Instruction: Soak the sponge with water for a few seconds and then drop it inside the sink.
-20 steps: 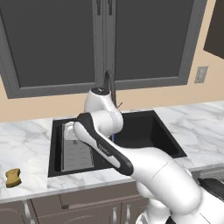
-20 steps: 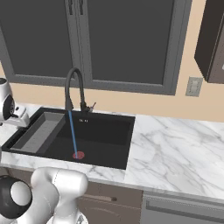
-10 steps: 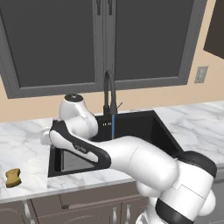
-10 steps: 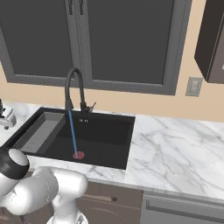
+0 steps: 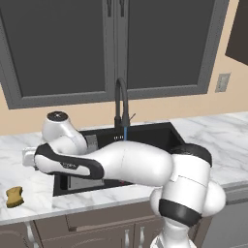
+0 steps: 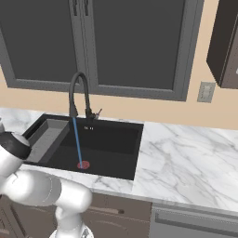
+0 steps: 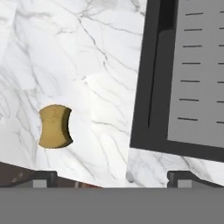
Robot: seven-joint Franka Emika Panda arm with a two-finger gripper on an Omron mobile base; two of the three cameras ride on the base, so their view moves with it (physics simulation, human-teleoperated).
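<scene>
You're looking at a white marble surface (image 5: pixel 213 135) running along the wall, the black sink (image 6: pixel 116 144) sunk into it. The yellow-brown sponge (image 5: pixel 15 196) lies flat on the marble near the front edge, well left of the basin and apart from it.

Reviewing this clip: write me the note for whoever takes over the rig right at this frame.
Tool: open, empty, over the marble counter beside the sink.
Sponge: dry-side, lying on the counter left of the sink, untouched; also seen near the counter's front edge.
Water: running from the faucet onto the red-ringed drain.
Done: tap on, arm swung toward the sponge.
Left: grasp the sponge, hold it in the stream a few seconds, drop it in the basin.
</scene>
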